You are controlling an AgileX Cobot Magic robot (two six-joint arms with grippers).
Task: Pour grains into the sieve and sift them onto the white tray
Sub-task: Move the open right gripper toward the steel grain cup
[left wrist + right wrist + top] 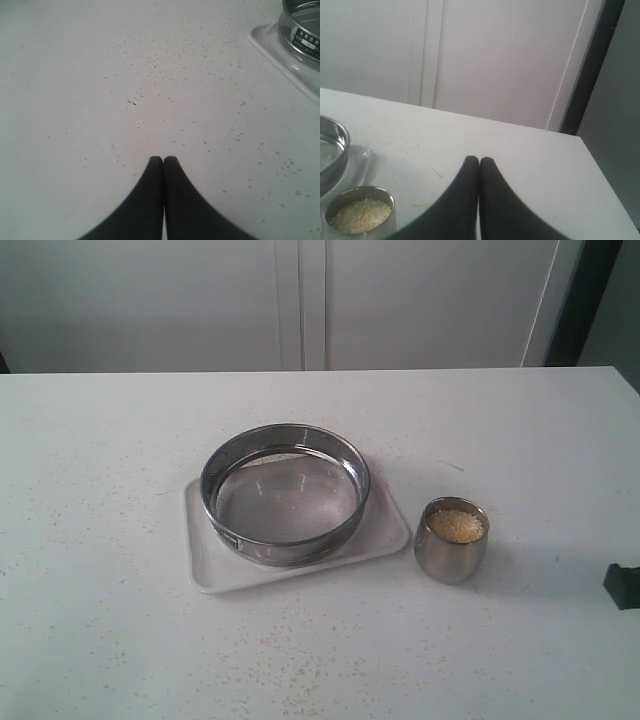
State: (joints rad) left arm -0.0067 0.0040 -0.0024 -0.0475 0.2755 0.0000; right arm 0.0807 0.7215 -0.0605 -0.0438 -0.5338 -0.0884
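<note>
The round steel sieve [285,493] rests on the white tray [222,576] in the middle of the table, its mesh bare. To its right stands a small steel cup [452,540] filled with golden and pale grains [456,525]. My right gripper [479,159] is shut and empty, hovering off to the right of the cup [359,214]; only a dark bit of it [623,586] shows at the exterior view's right edge. My left gripper [163,159] is shut with nothing in it, over bare table to the left of the tray [270,47] and sieve [302,30].
Stray grains [165,55] are scattered over the white tabletop [100,490], mostly left of and in front of the tray. A white cabinet wall [300,300] stands behind the table's far edge. The table's right edge [600,175] lies near my right gripper.
</note>
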